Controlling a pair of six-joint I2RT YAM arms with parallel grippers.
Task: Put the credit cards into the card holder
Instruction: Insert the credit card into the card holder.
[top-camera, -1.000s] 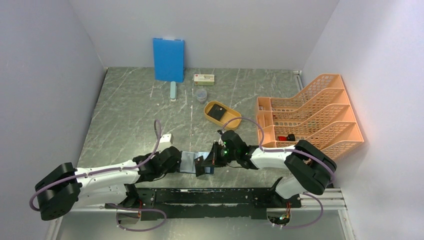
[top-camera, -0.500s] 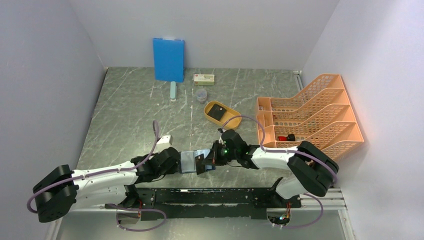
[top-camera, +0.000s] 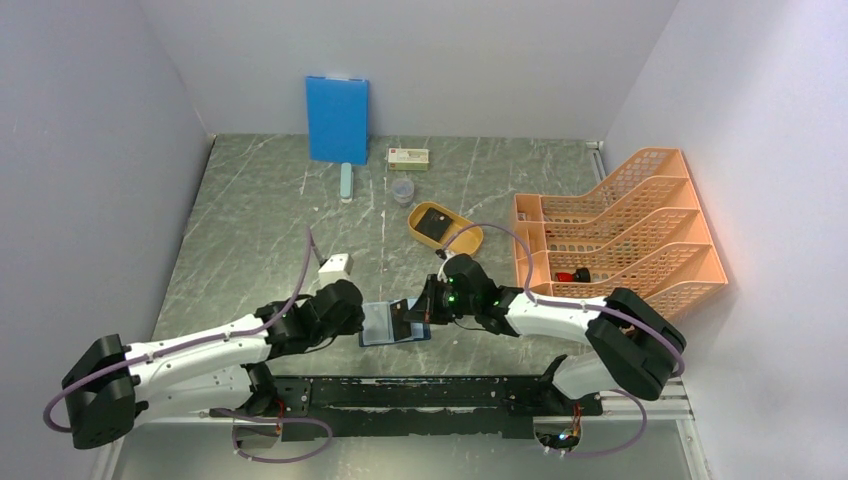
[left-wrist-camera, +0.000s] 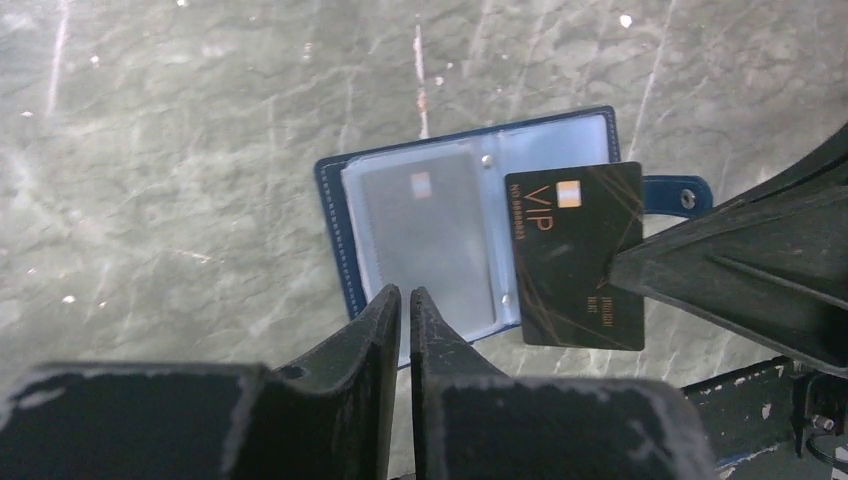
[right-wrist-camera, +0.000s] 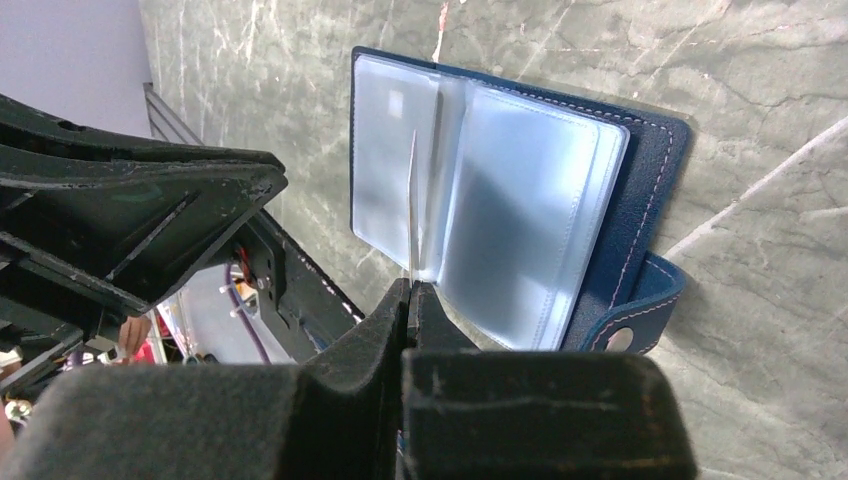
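Observation:
The card holder (left-wrist-camera: 470, 225) lies open on the table, navy outside with clear sleeves inside, clasp tab (left-wrist-camera: 676, 192) to its right. A grey card (left-wrist-camera: 425, 225) sits in its left sleeve. My right gripper (right-wrist-camera: 410, 292) is shut on a black VIP credit card (left-wrist-camera: 580, 255), held edge-on (right-wrist-camera: 412, 200) over the holder's fold (right-wrist-camera: 500, 200). My left gripper (left-wrist-camera: 405, 298) hovers at the holder's near left edge, its jaws parted by a thin slit with nothing between them. In the top view both grippers, left (top-camera: 358, 320) and right (top-camera: 418, 312), meet at the holder (top-camera: 385, 325).
A bright blue board (top-camera: 337, 118) leans on the back wall. A yellow oval tray (top-camera: 462, 240) and an orange file rack (top-camera: 620, 235) stand to the right. A small white box (top-camera: 335, 266), a cup (top-camera: 402, 190) and a flat box (top-camera: 408, 157) lie beyond.
My left gripper has let go of the holder's left edge, parted slightly and drawn back a little. The right gripper has shifted the black card further over the open holder.

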